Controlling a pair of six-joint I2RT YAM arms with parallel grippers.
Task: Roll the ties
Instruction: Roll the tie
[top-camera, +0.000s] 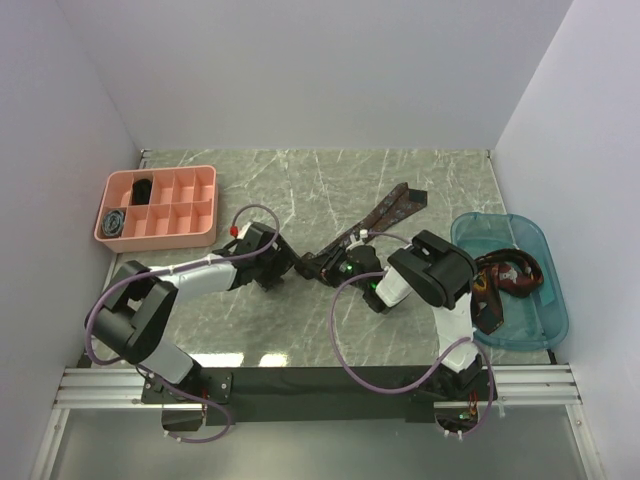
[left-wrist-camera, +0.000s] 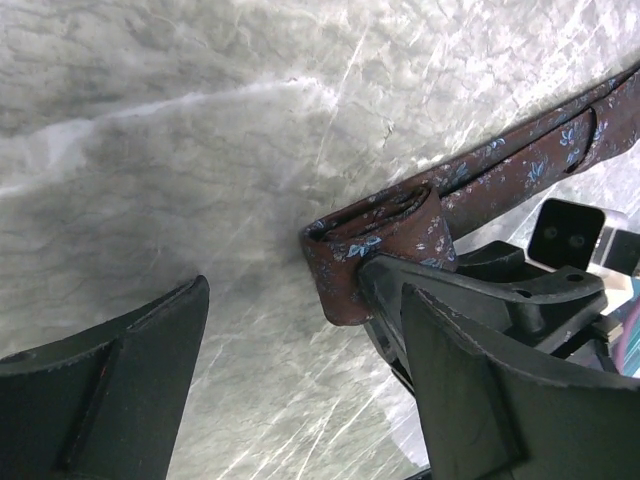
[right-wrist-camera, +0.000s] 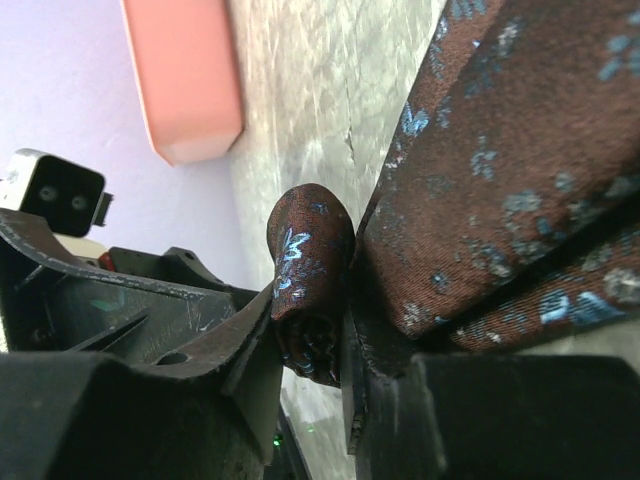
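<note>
- The table (top-camera: 300, 180) was grey-green marbled stone, boxed in by plain white walls (top-camera: 300, 70) on three sides.
- One maroon tie (top-camera: 385, 212) lay near the middle of the table. Its long axis ran diagonally, with the broad end pointing to the far right and the near end curled into a small roll.
- The right tool (right-wrist-camera: 310, 340) was clamped on that roll.
- The left tool (left-wrist-camera: 300, 330) stood just beside the roll with its jaws wide apart, gripping nothing.
- A pink divided tray (top-camera: 160, 243) at the far left held two coils, one black coil (top-camera: 143, 188) and one grey-blue coil (top-camera: 116, 222).
- A blue bin (top-camera: 520, 330) at the right held tangled ties (top-camera: 510, 272), perhaps two; I could not count them.
</note>
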